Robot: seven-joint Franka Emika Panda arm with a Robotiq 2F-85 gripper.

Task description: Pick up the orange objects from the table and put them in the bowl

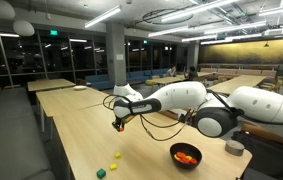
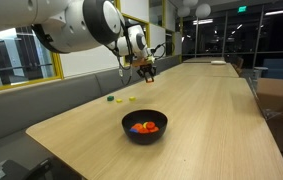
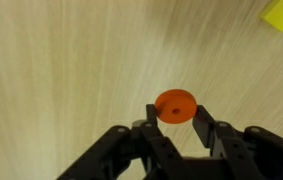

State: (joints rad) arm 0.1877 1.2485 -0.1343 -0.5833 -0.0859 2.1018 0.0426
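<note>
My gripper [image 3: 177, 114] is shut on a small orange disc [image 3: 175, 104] with a centre hole, held between both fingertips above the pale wood table [image 3: 61, 70]. In both exterior views the gripper [image 1: 119, 123] [image 2: 149, 72] hangs a little above the table [image 1: 81, 135] [image 2: 211, 120]. The round black bowl [image 1: 186, 156] [image 2: 144, 126] stands apart from the gripper, near the table's end, with orange pieces [image 1: 186, 157] [image 2: 145, 127] inside it.
A small yellow piece [image 1: 115, 155] [image 3: 281, 14] and a green piece [image 1: 100, 172] lie on the table near the gripper; small pieces also show in an exterior view [image 2: 131, 98]. A grey round container [image 1: 235, 147] stands beyond the bowl. More pale wood tables stand behind.
</note>
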